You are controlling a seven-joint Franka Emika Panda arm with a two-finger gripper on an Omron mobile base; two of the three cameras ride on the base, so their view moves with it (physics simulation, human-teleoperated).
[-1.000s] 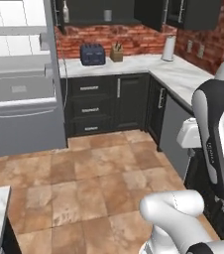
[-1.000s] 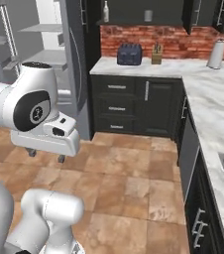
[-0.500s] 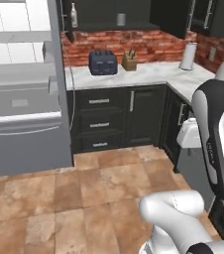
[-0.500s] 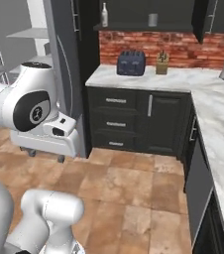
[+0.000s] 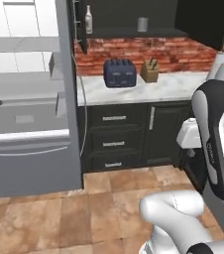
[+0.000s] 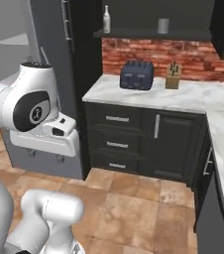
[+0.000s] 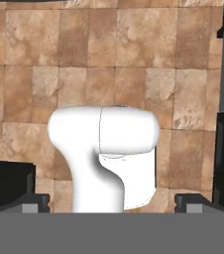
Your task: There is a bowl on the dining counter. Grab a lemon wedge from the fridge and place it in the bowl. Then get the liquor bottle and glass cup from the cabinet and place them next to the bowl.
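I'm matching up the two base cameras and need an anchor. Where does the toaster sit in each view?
Left base view: the toaster sits upper middle, on the counter against the brick wall, left of the knife block.
Right base view: the toaster sits upper middle, slightly right, left of the knife block.
Hand view: it looks down at floor tiles.
Shared landmark: the knife block.

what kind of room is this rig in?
A home kitchen, by the look of it, and rendered: an open fridge stands beside dark cabinets under a marble counter, which carries a toaster and a knife block against a brick wall.
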